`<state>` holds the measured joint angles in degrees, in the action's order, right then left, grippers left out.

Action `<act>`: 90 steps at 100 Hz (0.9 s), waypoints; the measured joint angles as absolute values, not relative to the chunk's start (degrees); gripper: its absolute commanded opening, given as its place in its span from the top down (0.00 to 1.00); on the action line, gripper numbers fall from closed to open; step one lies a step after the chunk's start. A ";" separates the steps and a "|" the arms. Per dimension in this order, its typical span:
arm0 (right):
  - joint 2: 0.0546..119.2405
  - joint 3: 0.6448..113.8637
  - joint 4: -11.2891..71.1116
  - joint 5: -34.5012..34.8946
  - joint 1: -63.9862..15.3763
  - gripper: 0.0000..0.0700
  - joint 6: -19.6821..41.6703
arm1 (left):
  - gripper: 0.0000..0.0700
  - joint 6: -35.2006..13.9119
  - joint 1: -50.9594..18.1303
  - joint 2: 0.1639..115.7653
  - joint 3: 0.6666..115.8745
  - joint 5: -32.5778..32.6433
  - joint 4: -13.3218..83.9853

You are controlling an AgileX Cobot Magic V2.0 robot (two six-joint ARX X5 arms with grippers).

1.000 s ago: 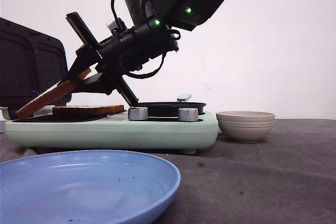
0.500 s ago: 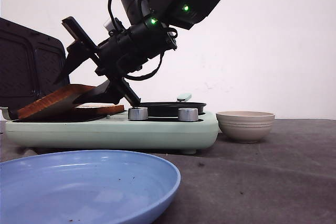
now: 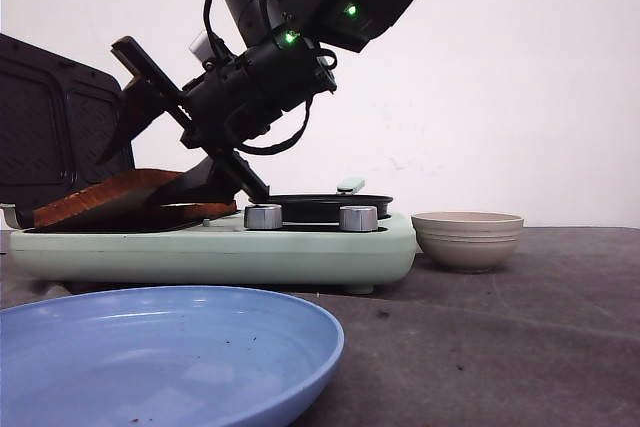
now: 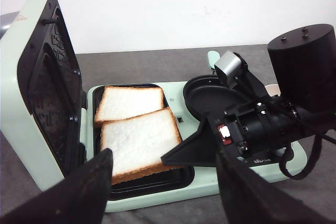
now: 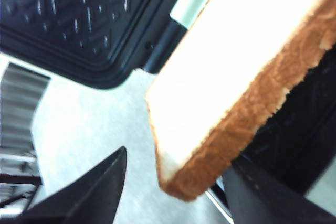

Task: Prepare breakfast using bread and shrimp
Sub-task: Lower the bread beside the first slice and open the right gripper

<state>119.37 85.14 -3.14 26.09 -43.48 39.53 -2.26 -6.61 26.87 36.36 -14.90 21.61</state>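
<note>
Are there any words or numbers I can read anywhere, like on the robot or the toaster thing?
Only the small white brand print "Bear" on the sandwich maker's black panel can be read.
Right arm: a small red and white sticker, too small and blurred to read.
Sandwich maker: two silver knobs, no other markings that I can make out.
Blue plate and beige bowl: no writing visible.

Two overlapping toast slices point(image 4: 137, 140) on grill plate, shrimp seemingly unseen.
</note>
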 measured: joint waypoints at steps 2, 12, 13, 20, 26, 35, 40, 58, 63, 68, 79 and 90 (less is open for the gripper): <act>119.35 85.14 -2.83 26.02 -43.46 0.50 39.35 | 0.55 -2.26 -6.61 26.87 36.36 -14.90 21.61; 119.28 85.14 -2.37 25.89 -43.46 0.50 38.83 | 0.55 -2.26 -6.61 26.87 36.36 -14.90 21.61; 119.28 85.14 -2.33 25.87 -43.46 0.50 38.74 | 0.55 -2.26 -6.61 26.87 36.36 -14.90 21.61; 119.17 85.14 -1.69 25.82 -43.44 0.50 38.13 | 0.55 -2.26 -6.61 26.87 36.36 -14.90 21.61; 118.93 85.14 -0.73 25.74 -43.44 0.50 37.60 | 0.55 -2.26 -6.61 26.87 36.36 -14.90 21.61; 118.50 85.12 1.02 25.50 -43.44 0.50 36.97 | 0.55 -2.26 -6.61 26.87 36.36 -14.90 21.61; 118.21 85.06 2.00 25.26 -43.42 0.50 36.56 | 0.55 -2.26 -6.61 26.87 36.36 -14.90 21.61; 116.92 84.66 6.26 23.16 -43.33 0.50 34.79 | 0.55 -2.26 -6.61 26.87 36.36 -14.90 21.61; 116.60 84.62 7.05 22.48 -43.27 0.50 34.20 | 0.55 -2.26 -6.61 26.87 36.36 -14.90 21.61; 116.36 84.62 7.44 22.41 -43.11 0.50 33.71 | 0.55 -2.26 -6.61 26.87 36.36 -14.90 21.61; 115.57 84.60 8.60 22.35 -42.87 0.50 32.67 | 0.55 -2.26 -6.61 26.87 36.36 -14.90 21.61; 113.78 84.53 9.69 20.73 -42.46 0.50 31.09 | 0.55 -2.26 -6.61 26.87 36.36 -14.83 21.61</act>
